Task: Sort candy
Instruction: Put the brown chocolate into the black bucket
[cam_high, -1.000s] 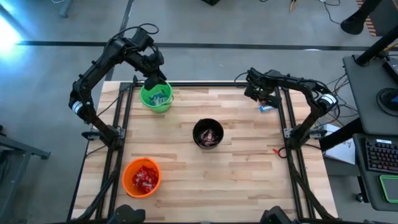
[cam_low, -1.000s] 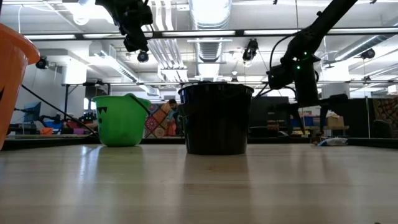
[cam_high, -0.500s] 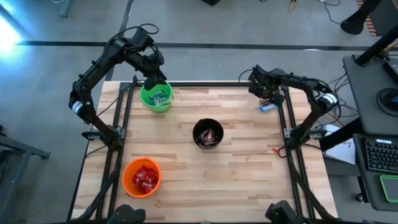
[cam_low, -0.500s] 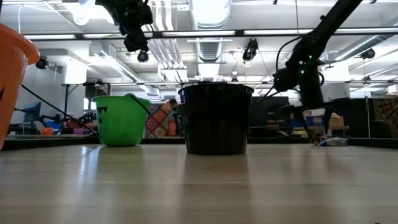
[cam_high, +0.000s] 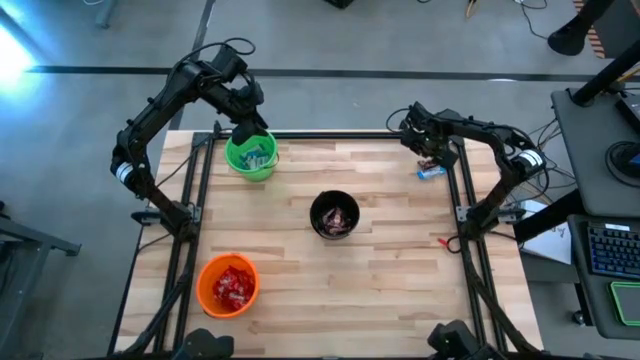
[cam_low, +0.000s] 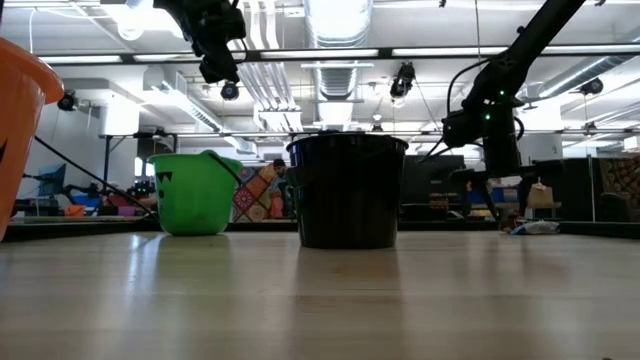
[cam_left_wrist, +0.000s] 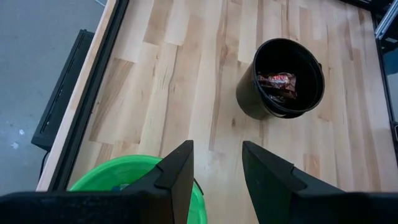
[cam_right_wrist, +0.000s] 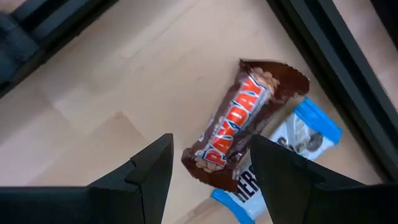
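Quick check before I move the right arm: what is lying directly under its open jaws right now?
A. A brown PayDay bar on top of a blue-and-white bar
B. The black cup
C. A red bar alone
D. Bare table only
A: the right wrist view shows the brown PayDay bar lying partly over the blue-and-white bar on the table, below the right gripper, whose jaws stand open.
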